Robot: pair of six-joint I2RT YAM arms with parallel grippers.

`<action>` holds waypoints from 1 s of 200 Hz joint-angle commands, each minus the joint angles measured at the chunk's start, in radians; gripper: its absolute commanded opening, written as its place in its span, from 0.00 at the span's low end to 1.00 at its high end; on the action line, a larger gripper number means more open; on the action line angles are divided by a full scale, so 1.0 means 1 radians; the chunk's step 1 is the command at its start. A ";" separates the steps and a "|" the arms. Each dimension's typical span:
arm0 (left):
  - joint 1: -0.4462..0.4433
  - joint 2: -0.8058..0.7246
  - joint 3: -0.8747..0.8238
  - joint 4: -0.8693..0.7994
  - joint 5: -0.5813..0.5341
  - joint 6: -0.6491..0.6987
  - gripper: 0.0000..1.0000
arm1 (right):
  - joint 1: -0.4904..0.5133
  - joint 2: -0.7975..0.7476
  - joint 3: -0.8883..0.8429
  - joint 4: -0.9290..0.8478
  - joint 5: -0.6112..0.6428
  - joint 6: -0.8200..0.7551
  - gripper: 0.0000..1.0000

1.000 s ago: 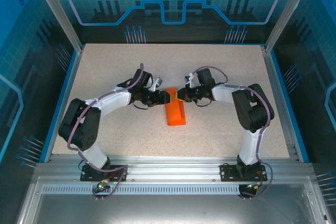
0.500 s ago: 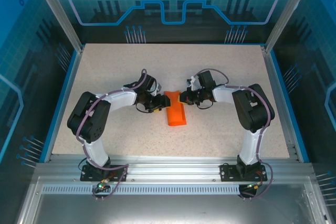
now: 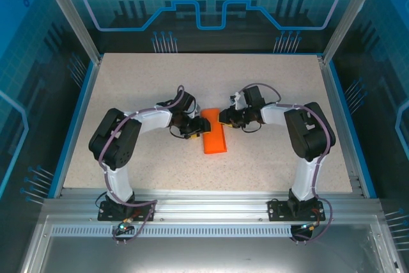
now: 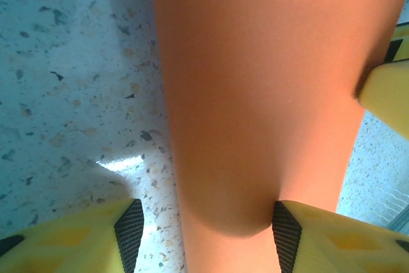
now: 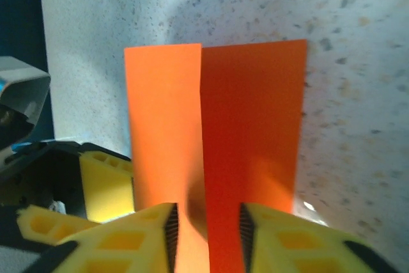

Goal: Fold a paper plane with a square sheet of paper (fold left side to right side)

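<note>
The square sheet of paper (image 3: 214,139) is orange-red and lies on the table as a narrow upright rectangle, folded lengthwise. My left gripper (image 3: 197,127) sits at its upper left edge and my right gripper (image 3: 221,118) at its upper right edge. In the left wrist view the paper (image 4: 268,94) bulges up between the pads of my left gripper (image 4: 208,234); the right pad touches it and the left pad stands apart. My right gripper (image 5: 208,231) straddles the crease of the paper (image 5: 249,126), jaws apart, with a lighter panel on the left and a darker one on the right.
The speckled table (image 3: 140,87) is ringed by a blue rim and transparent walls (image 3: 57,94). Both arms bend inward and nearly meet over the paper. A yellow finger of the right gripper (image 4: 386,87) pokes into the left wrist view.
My right gripper was shut and now has its jaws apart. My left gripper has come down against the paper's left edge. The paper lies a little flatter.
</note>
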 commanded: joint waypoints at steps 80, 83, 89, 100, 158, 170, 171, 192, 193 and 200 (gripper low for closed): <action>-0.030 0.058 0.084 -0.082 -0.037 0.003 0.59 | -0.069 -0.132 -0.054 -0.180 0.170 -0.124 0.50; -0.030 0.059 0.086 -0.085 -0.039 0.006 0.59 | -0.071 -0.131 -0.054 -0.180 0.170 -0.124 0.50; -0.031 0.062 0.090 -0.090 -0.041 0.008 0.59 | -0.070 -0.131 -0.055 -0.180 0.170 -0.125 0.50; -0.035 0.064 0.093 -0.096 -0.043 0.010 0.59 | -0.070 -0.130 -0.054 -0.180 0.168 -0.124 0.50; -0.040 0.080 0.109 -0.113 -0.051 0.016 0.59 | -0.071 -0.124 -0.055 -0.179 0.159 -0.124 0.50; -0.042 0.084 0.113 -0.116 -0.050 0.017 0.59 | -0.070 -0.124 -0.055 -0.179 0.158 -0.125 0.50; -0.042 0.085 0.113 -0.117 -0.050 0.017 0.59 | -0.070 -0.123 -0.055 -0.179 0.158 -0.124 0.50; -0.044 0.091 0.121 -0.124 -0.052 0.020 0.59 | -0.069 -0.122 -0.054 -0.179 0.153 -0.124 0.50; -0.044 0.092 0.122 -0.124 -0.052 0.020 0.59 | -0.069 -0.122 -0.054 -0.179 0.153 -0.123 0.50; -0.046 0.094 0.123 -0.126 -0.052 0.020 0.59 | -0.069 -0.122 -0.054 -0.179 0.151 -0.124 0.50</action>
